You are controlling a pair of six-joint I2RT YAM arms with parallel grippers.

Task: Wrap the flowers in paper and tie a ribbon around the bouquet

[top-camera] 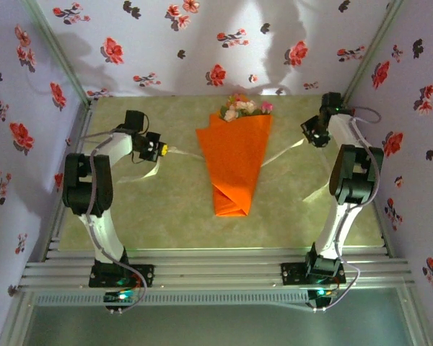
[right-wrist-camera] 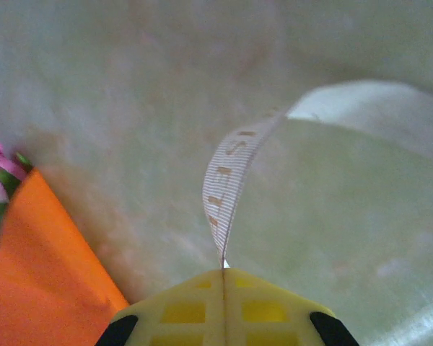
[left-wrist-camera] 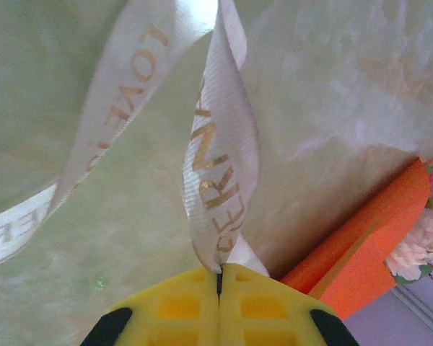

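Ribbon (left-wrist-camera: 220,173) passes beneath the bouquet (top-camera: 234,162); our left tool (left-wrist-camera: 219,277) and right tool (right-wrist-camera: 224,272) each pinch it either side, we judge so its ends can cross and tie.

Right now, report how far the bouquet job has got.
Done: flowers sit wrapped in the orange paper cone. In hand: left tool and right tool each pinch the ribbon, one either side. To do: no knot on the cone yet; tying remains.
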